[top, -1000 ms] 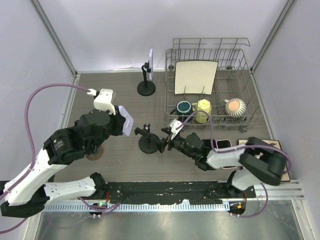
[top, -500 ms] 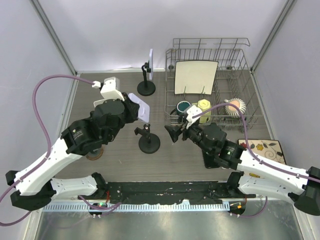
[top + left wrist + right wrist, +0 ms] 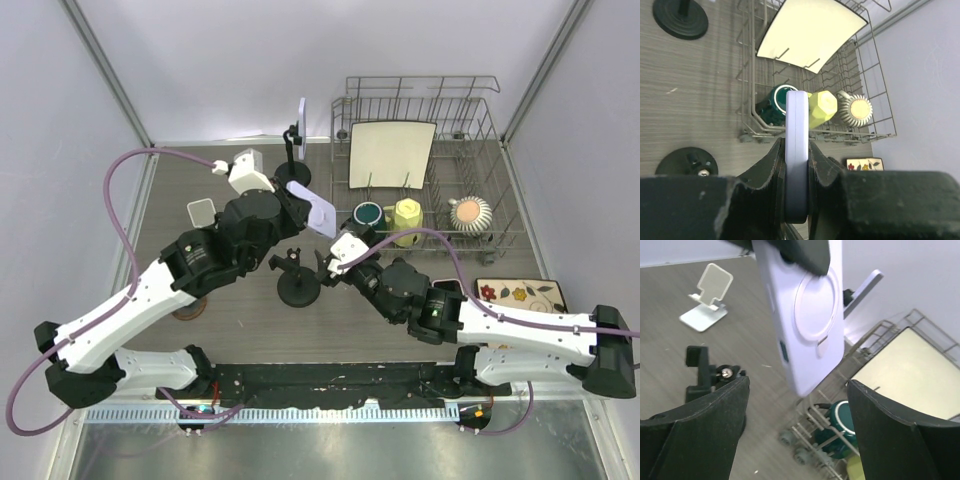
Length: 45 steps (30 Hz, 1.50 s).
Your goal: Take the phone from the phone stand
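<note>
Phone (image 3: 807, 310) is off the black stand (image 3: 298, 287) and up in the air beside the dish rack (image 3: 490, 130), pinched across its flat faces by my left hand (image 3: 797, 165). I'd treat it as a stiff, smooth-cased slab, fragile if dropped. The grip sits near one end, so it may pivot. My right hand (image 3: 795, 407) hangs spread and empty near the stand.

Dish rack (image 3: 420, 84) on the table (image 3: 250, 320)
A pale plate (image 3: 391, 153) stands at its back, a green mug (image 3: 367, 214), a yellow mug (image 3: 406, 215) and a ribbed cup (image 3: 469, 212) in front. A flowery mat (image 3: 525, 294) lies near.
</note>
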{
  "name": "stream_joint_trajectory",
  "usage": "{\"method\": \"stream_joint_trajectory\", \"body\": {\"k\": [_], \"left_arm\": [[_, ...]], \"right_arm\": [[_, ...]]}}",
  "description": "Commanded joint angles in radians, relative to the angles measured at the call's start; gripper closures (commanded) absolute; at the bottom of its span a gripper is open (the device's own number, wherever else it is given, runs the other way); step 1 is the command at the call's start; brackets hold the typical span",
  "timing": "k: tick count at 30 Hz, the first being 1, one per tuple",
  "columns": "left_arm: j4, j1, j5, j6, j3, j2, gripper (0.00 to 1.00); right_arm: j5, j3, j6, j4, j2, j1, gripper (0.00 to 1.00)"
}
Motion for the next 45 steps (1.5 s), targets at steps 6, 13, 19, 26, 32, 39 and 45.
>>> {"method": "stream_joint_trajectory", "body": {"k": [6,13,19,26,32,39,45], "left_arm": [[0.14,0.003,0.071,-0.092,0.029,0.04,1.0],[0.136,0.003,0.108,-0.089,0.049,0.063,1.0],[0.127,0.006,0.111,-0.078,0.056,0.052,1.0],[0.142,0.03,0.117,-0.044,0.028,0.005,0.66],[0.208,0.042,0.1,0.075,-0.044,-0.068,0.17],[0.217,0.065,0.06,0.31,-0.072,-0.138,0.01],[0.209,0.084,0.054,0.434,-0.113,-0.16,0.0]], "right_arm": [[0.103,-0.013,-0.283,0.366,0.095,0.011,0.18],[0.138,-0.028,-0.371,0.518,0.181,0.011,0.26],[0.202,-0.049,-0.418,0.625,0.218,0.011,0.56],[0.245,-0.063,-0.295,0.517,0.143,0.012,0.99],[0.23,-0.065,-0.035,0.205,-0.01,0.012,0.99],[0.133,-0.025,0.371,-0.27,-0.136,0.009,0.99],[-0.055,-0.034,0.704,-0.525,-0.187,-0.053,0.99]]}}
